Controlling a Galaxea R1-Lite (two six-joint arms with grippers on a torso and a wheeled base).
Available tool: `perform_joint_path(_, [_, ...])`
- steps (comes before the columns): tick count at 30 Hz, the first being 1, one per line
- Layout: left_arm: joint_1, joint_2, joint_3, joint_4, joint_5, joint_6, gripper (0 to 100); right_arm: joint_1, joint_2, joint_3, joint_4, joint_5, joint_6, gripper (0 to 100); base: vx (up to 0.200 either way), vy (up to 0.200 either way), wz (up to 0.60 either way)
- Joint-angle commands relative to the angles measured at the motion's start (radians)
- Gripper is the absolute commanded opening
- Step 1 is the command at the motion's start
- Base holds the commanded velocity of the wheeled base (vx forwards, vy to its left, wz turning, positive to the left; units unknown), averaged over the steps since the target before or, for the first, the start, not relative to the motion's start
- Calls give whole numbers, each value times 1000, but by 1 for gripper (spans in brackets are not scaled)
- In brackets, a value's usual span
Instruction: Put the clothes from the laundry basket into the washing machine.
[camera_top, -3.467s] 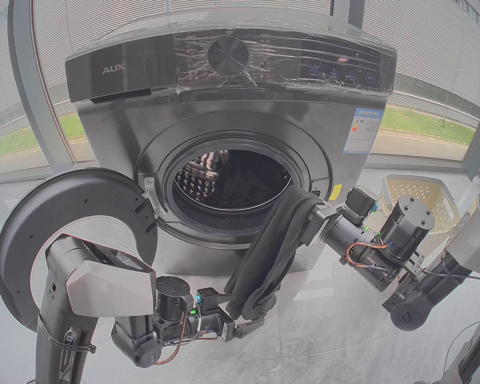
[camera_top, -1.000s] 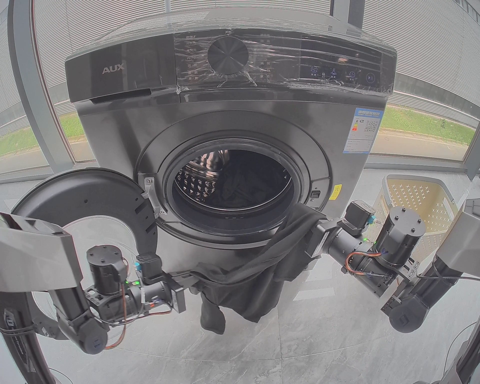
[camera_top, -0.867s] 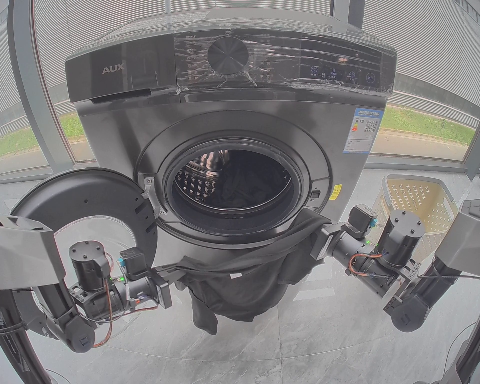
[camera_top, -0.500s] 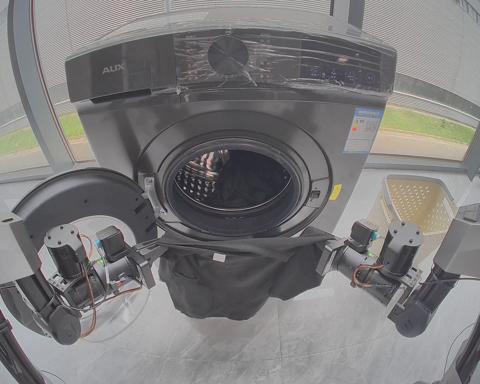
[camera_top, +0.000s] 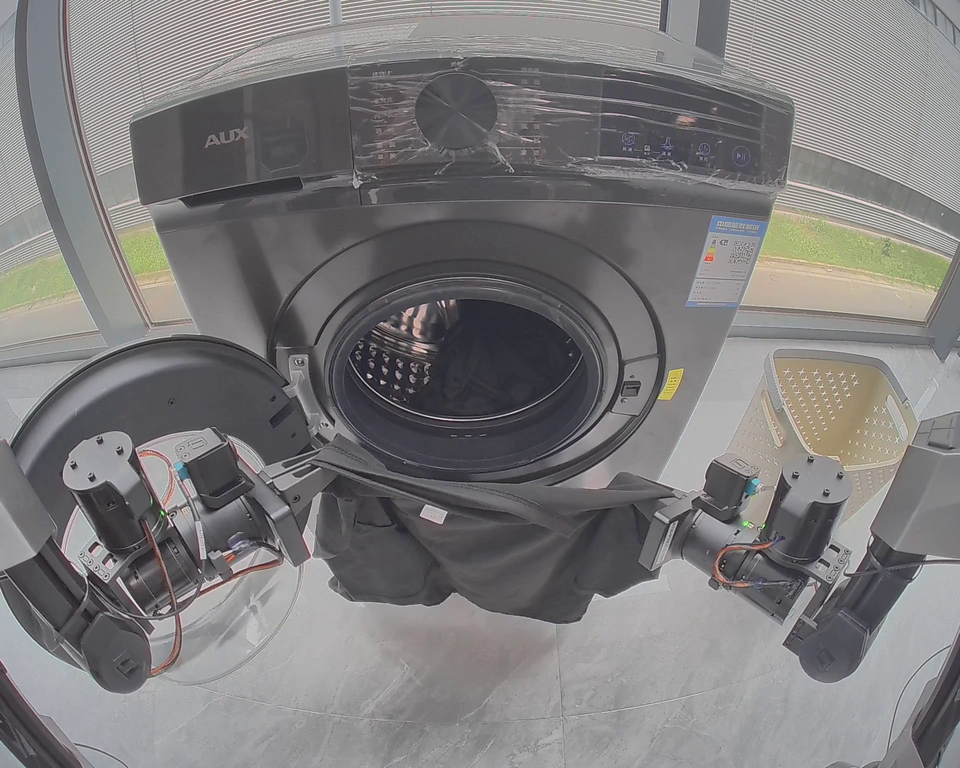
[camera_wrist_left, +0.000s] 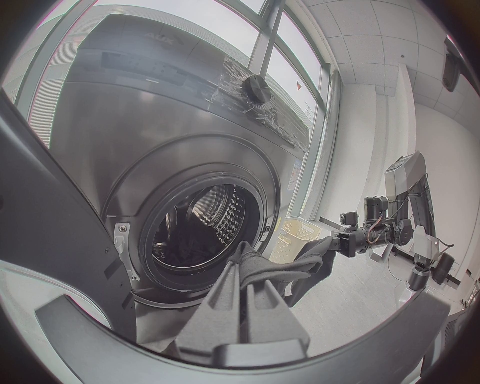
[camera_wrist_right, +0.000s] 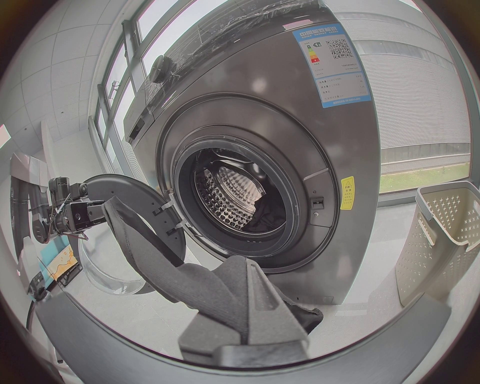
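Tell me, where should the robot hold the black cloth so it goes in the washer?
By its top edge, one end from each side, as the left gripper and right gripper hold it now. The black cloth is limp and sags below the drum opening, so two spread holds likely lift it in cleanly.

Open washing machine (camera_wrist_right: 280, 100) at frame centre, dark clothes (camera_wrist_right: 270, 215) in drum (camera_wrist_right: 230, 195), right gripper (camera_wrist_right: 243, 272) jaws clamped on dark garment (camera_wrist_right: 150, 265) in foreground, laundry basket (camera_wrist_right: 445, 240) beside machine.
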Motion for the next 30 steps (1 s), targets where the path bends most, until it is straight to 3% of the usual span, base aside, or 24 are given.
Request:
perform_joint_path(1, [-2,-15,-5,-3,0,-2,0,-1,-12,2,0,0,-1,0,0,0,0])
perform_joint_path(17, [-28,-7,-16,-3,3,-4,0,1,-30,-2,0,-1,-2,0,0,0,0])
perform_joint_path(22, [-37,-7,-22,-3,5,-24,0,1,-32,1,0,2,-2,0,0,0,0])
perform_joint_path(30, [-37,-1,-22,-3,5,-21,0,1,-30,2,0,6,-2,0,0,0,0])
